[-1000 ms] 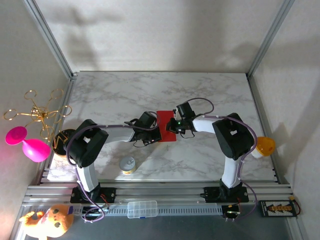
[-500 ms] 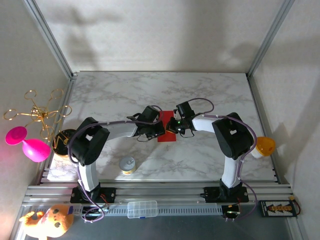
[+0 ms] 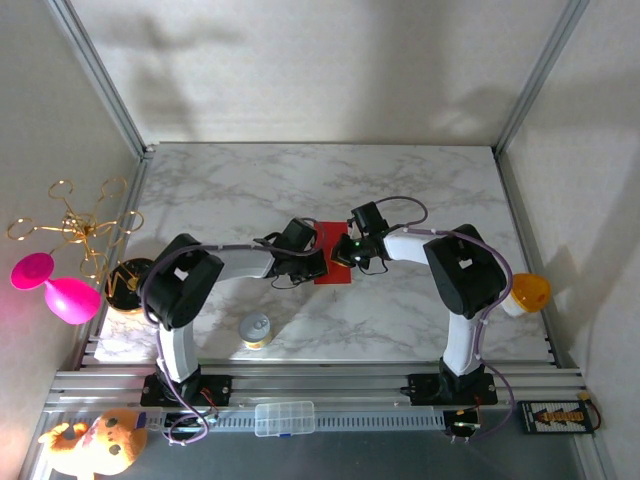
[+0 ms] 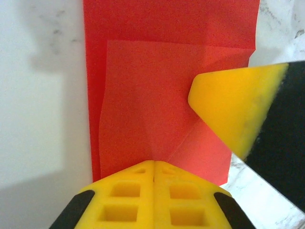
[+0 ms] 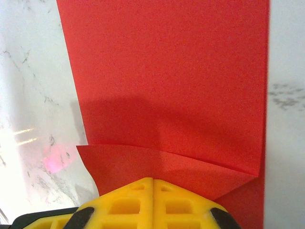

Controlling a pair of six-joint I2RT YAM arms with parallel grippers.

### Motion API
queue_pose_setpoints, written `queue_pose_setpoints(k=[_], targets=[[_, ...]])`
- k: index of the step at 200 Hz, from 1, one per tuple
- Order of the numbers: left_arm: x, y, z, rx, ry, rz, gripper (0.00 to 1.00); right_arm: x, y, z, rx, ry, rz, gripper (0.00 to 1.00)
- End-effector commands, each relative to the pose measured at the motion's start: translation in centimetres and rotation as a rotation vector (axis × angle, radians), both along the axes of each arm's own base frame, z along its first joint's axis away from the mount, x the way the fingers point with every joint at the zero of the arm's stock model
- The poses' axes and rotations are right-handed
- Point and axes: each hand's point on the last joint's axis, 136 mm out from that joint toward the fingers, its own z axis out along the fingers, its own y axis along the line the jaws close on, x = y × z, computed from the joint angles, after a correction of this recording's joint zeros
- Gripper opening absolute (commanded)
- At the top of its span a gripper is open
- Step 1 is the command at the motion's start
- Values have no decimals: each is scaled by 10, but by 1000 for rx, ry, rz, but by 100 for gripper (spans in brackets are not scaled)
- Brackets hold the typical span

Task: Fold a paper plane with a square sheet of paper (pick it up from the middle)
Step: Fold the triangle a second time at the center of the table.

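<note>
The square sheet of paper [image 3: 333,275] lies mid-table as a bright red, partly folded rectangle. In the left wrist view a lighter flap [image 4: 147,95] is folded over it, with a diagonal crease running to my fingertips. My left gripper [image 4: 153,164] is shut, its tips resting on the paper's near edge. My right gripper [image 5: 152,180] is shut too, its tips on a folded strip [image 5: 167,164] of the sheet. Its yellow fingertip [image 4: 233,105] presses the flap from the right. From above, the left gripper [image 3: 320,262] and right gripper [image 3: 341,257] meet over the paper. The paper plane is still being folded.
A silver can [image 3: 256,329] stands near the front left. Off the table's left edge are a pink toy [image 3: 55,285], a gold wire stand [image 3: 75,225] and a dark round object [image 3: 125,283]. An orange object [image 3: 528,291] sits at the right edge.
My left gripper has moved only slightly, over the sheet's left part. The right gripper has stayed pressed on the paper, almost still.
</note>
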Motion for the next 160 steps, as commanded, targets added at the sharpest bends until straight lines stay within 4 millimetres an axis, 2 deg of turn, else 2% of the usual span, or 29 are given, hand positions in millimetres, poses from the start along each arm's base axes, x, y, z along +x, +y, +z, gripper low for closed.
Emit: queue_pose_setpoints(k=[1,27,51,81,106,131,147,160], targets=[[-58,44,-39,180,169,-58,2,-22,-31,-48,-170,131,-51,4],[-77,57,-39,242,187,-124,1,-22,-31,-48,-168,131,-48,4],[-72,60,-22,280,145,-171,1,-23,-32,-47,-173,130,-44,4],[-38,40,22,215,22,-175,1,-20,-27,-42,-147,113,-36,5],[5,27,57,138,-100,-78,0,-9,-13,-19,-68,53,-21,7],[35,25,60,100,-137,25,0,6,4,15,27,-24,-7,11],[45,21,54,86,-135,58,0,13,9,35,74,-67,-8,15],[49,18,46,85,-120,65,0,16,10,43,89,-85,-19,17]])
